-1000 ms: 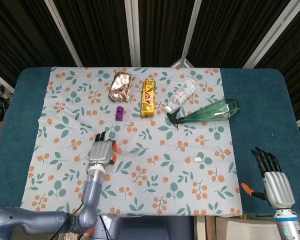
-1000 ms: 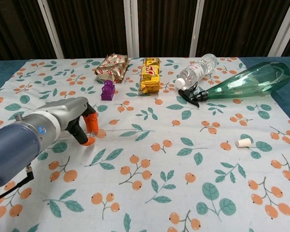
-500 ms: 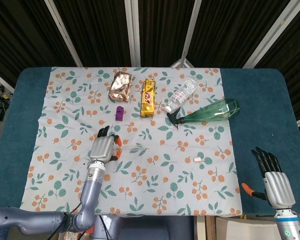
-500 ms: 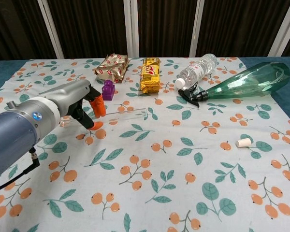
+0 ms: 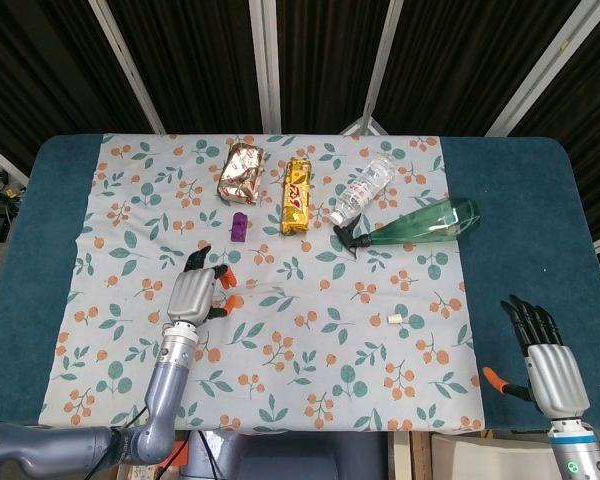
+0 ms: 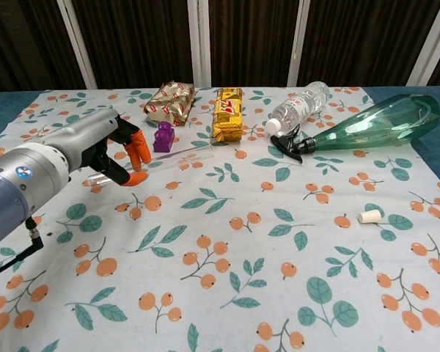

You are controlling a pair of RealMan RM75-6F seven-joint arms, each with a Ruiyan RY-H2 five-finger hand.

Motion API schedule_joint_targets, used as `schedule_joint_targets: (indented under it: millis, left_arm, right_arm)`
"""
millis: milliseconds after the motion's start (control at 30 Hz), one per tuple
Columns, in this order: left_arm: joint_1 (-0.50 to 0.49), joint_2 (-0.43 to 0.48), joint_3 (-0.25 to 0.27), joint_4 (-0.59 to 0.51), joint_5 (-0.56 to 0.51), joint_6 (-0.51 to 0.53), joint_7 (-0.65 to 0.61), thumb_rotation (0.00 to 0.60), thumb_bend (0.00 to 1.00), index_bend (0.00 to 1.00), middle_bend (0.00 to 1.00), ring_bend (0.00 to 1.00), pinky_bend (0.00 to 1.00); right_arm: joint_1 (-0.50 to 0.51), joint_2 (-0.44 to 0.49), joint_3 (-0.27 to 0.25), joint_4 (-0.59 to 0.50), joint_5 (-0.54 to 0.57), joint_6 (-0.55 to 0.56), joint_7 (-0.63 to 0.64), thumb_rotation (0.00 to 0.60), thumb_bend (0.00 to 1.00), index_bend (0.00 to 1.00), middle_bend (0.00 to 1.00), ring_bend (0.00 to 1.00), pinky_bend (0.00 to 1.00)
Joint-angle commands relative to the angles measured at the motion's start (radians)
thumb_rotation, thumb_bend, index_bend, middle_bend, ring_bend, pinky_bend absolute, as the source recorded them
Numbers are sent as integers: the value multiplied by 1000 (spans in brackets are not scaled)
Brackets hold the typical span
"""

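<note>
My left hand [image 5: 193, 295] hovers over the left part of the flowered cloth [image 5: 310, 350] and pinches a thin clear tube [image 6: 183, 155] between its orange-tipped fingers [image 6: 138, 152]. The tube sticks out to the right of the hand, roughly level. A purple toy figure [image 6: 162, 137] stands just beyond the hand. My right hand [image 5: 545, 360] hovers over the near right corner of the table, fingers spread, holding nothing; the chest view does not show it.
Along the back lie a gold foil packet [image 5: 242, 170], a yellow snack bar pack [image 5: 297, 195] and a clear water bottle [image 5: 363, 188]. A green spray bottle [image 5: 420, 225] lies on its side at right. A small white cork [image 5: 397, 320] sits nearer the front.
My left hand has risen off the cloth and drawn back to the left, carrying the clear tube up with it. The right hand has not moved.
</note>
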Motion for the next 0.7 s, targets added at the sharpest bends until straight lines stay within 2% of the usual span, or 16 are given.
schedule_joint_targets:
  millis: [33,200,367,533,700]
  left_arm:
    - [15,27,13,15,47,-36,-67,600,521,622,489,46,0]
    - [22,55,12,34,87,-85,-157,600,522,627,490,46,0]
    - [17,83,-4,51,111,-131,-224,600,521,630,490,46,0]
    - [10,105,-22,60,123,-162,-271,600,521,633,490,46,0]
    - [4,118,-31,63,133,-183,-303,600,521,634,490,46,0]
  right_arm:
    - [4,-5,3,-2,-2,-2,-25,600,235,0,0,0,0]
    - [30,-20,16,-13,0,-31,-83,600,235,0,0,0,0]
    - [86,-43,47,-43,38,-111,-161,600,235,5,0,0,0]
    - [166,-90,98,-59,93,-206,-251,600,235,69,0,0,0]
    - [241,-160,137,-28,155,-290,-324,600,235,170,0,0,0]
